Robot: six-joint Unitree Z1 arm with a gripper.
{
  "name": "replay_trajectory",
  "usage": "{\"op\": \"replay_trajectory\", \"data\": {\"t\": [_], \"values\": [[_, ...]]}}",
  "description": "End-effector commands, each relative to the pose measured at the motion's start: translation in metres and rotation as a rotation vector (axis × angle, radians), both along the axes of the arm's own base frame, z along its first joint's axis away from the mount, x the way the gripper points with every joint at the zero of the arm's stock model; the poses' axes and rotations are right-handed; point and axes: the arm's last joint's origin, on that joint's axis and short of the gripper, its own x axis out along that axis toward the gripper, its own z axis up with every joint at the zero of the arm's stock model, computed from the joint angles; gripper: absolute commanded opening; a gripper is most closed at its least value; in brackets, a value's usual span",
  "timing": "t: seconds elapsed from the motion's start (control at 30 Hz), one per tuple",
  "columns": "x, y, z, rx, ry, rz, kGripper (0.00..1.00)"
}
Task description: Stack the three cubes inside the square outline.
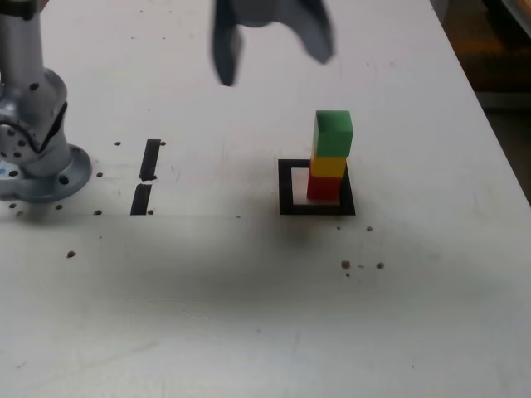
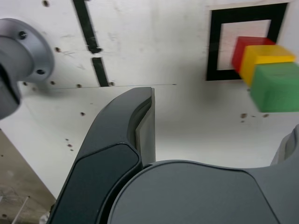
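The three cubes stand as one tower inside the square outline (image 1: 286, 187): red cube (image 1: 323, 188) at the bottom, yellow cube (image 1: 328, 167) on it, green cube (image 1: 333, 133) on top, set slightly askew. My gripper (image 1: 274, 66) hangs above the table, up and to the exterior view's left of the tower, open, with nothing between its fingers. The wrist view shows the same tower from above, green cube (image 2: 278, 86), yellow cube (image 2: 267, 58), red cube (image 2: 242, 48), within the square outline (image 2: 217, 46). There the gripper (image 2: 219, 135) is apart from the cubes, one dark finger (image 2: 140, 121) in the foreground.
The arm's metal base (image 1: 41, 162) stands at the exterior view's left. Two short black tape strips (image 1: 146, 178) lie between the base and the outline. Small dark specks (image 1: 357, 265) dot the white table. The table's edge (image 1: 498, 141) runs along the exterior view's right.
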Motion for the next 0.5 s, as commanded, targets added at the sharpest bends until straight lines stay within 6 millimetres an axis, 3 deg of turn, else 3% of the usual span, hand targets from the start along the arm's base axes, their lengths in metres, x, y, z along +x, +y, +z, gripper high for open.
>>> {"op": "replay_trajectory", "data": {"t": [0.0,0.17,0.3,0.47], "values": [[-0.04,0.004,-0.01,0.013,0.055,0.003,1.0],[-0.074,0.006,-0.046,0.032,0.123,-0.002,1.0],[-0.086,0.006,-0.073,0.032,0.146,-0.016,1.0],[-0.095,0.007,-0.093,0.031,0.161,-0.031,1.0]]}}
